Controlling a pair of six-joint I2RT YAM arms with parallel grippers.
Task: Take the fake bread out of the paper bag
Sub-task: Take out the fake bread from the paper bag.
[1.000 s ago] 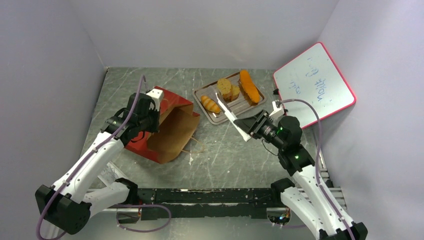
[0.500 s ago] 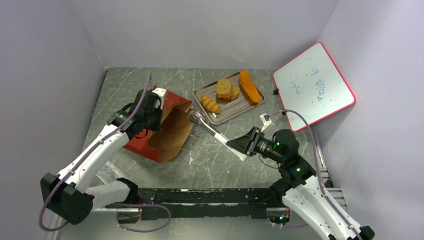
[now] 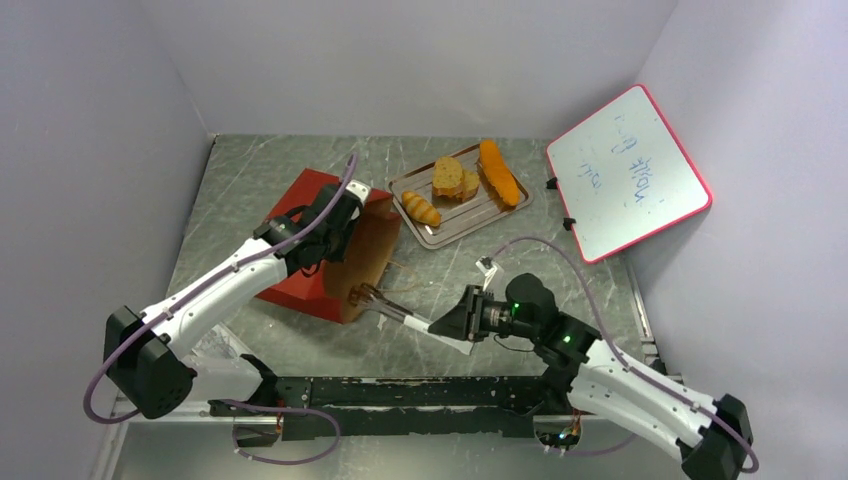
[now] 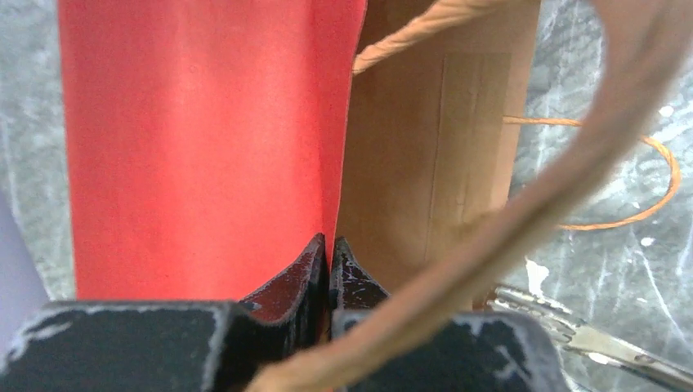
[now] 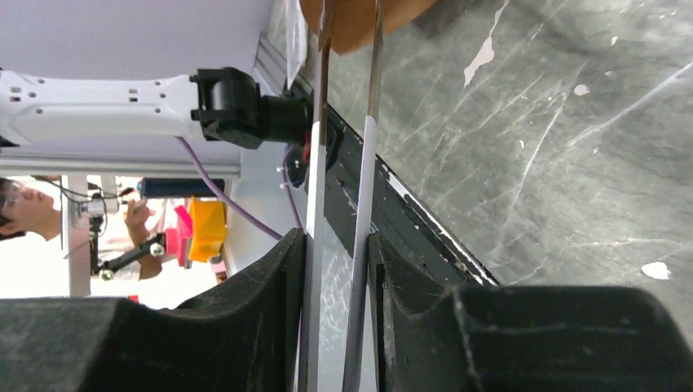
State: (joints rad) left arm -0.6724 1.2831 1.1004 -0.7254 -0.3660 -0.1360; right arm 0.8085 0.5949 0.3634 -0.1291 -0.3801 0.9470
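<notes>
Now | left tool (image 4: 329, 249) pinching paper bag (image 4: 204, 122) rim | right tool (image 5: 339, 245) squeezing tongs (image 5: 370, 122), tips slightly apart

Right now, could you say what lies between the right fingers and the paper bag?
Top view: the tongs, held in the right fingers, tips at the paper bag.

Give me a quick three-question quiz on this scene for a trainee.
1. True or false: the left gripper is shut on the paper bag's edge.
2. How many fake breads lie on the metal tray: A two, B four, C five?
3. Which tool does the right gripper hold?
Key: 1 true; 2 B; 3 metal tongs.
</notes>
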